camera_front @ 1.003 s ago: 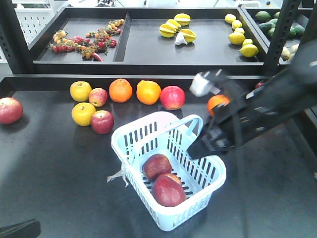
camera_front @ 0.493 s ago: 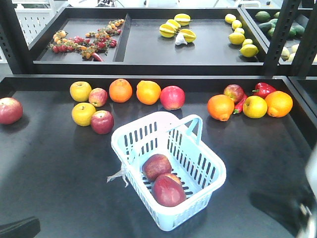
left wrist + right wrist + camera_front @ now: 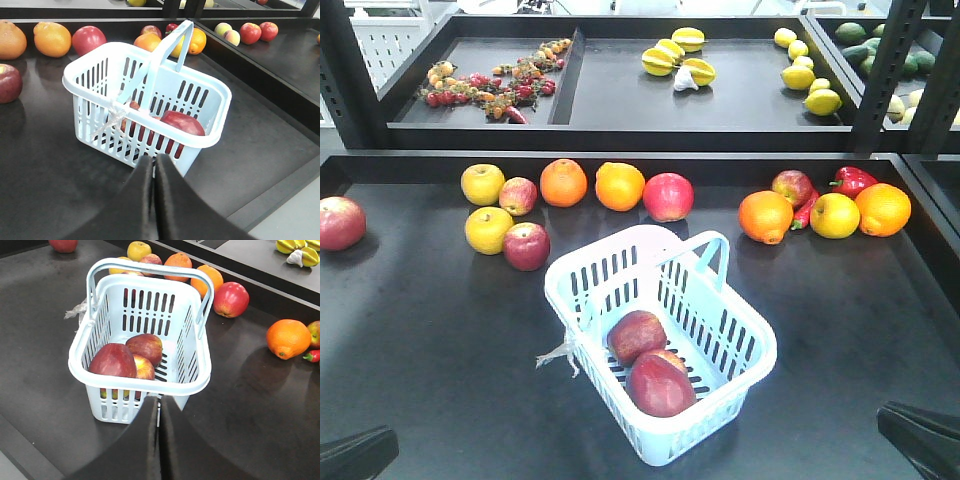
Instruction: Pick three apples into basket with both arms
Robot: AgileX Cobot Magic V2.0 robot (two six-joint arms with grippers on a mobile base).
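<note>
Below the shelf front, both arms sit pulled back at the near corners, jaws pressed together on nothing.

From left to right: the left gripper (image 3: 154, 165) points at the basket (image 3: 740, 375) with its flat jaws closed and empty; the basket stands mid-table holding apples (image 3: 131, 358), of which the right wrist view shows three and the front view two; the right gripper (image 3: 159, 405) also faces it, jaws closed and empty. A second ago the right arm reached over the basket's far side; now only its dark tip shows at the lower right corner.
</note>
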